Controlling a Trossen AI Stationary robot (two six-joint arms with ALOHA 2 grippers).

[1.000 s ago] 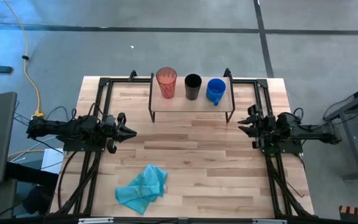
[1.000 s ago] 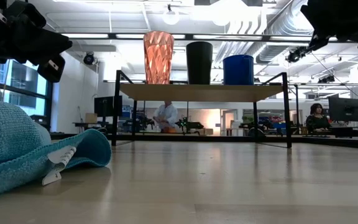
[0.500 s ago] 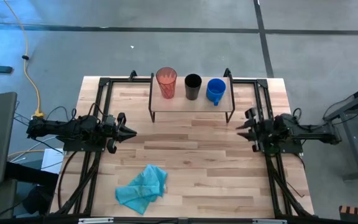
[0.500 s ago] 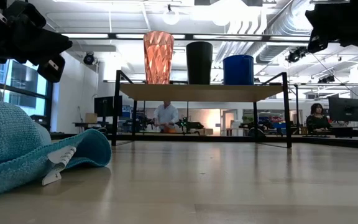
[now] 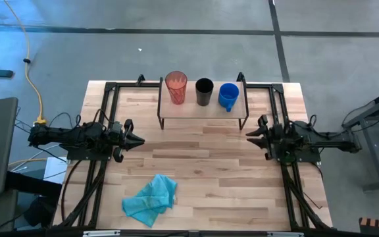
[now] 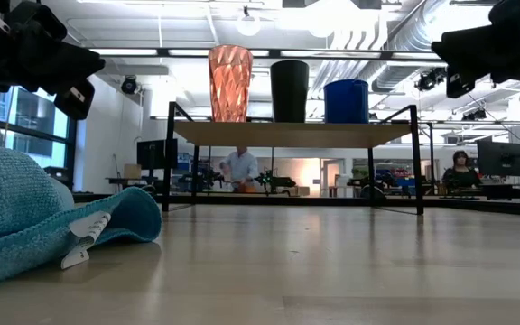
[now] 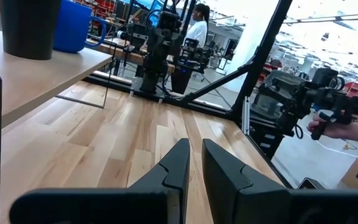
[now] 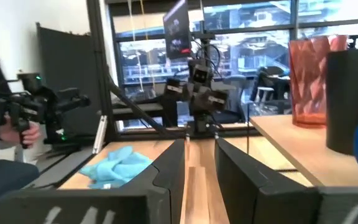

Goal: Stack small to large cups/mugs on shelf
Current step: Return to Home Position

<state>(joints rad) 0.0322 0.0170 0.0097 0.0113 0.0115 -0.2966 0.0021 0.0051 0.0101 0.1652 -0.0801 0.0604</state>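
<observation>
Three cups stand upright in a row on the shelf (image 5: pixel 202 113) near the table's far edge. They are the red-orange tumbler (image 5: pixel 176 87) on the left, the black cup (image 5: pixel 204 91) in the middle and the blue mug (image 5: pixel 228 96) on the right. The low view shows their bases on the shelf board (image 6: pixel 287 134). My left gripper (image 5: pixel 141 139) hovers shut over the table's left part, pointing right. My right gripper (image 5: pixel 249 135) hovers open just right of the shelf's near right leg and points left. In the right wrist view its fingers (image 8: pixel 199 146) frame bare table.
A crumpled teal cloth (image 5: pixel 151 199) lies on the table's near left part, and it fills the left of the low view (image 6: pixel 25 217). Black frame rails run along the table's left and right sides. Bare wood lies between the grippers. Beyond the table, a person's hand (image 7: pixel 328 127) holds a device.
My right gripper has moved a little toward the table's left, closer to the shelf's right end, and has sunk somewhat in the low view. The left arm, the cups and the cloth have kept still.
</observation>
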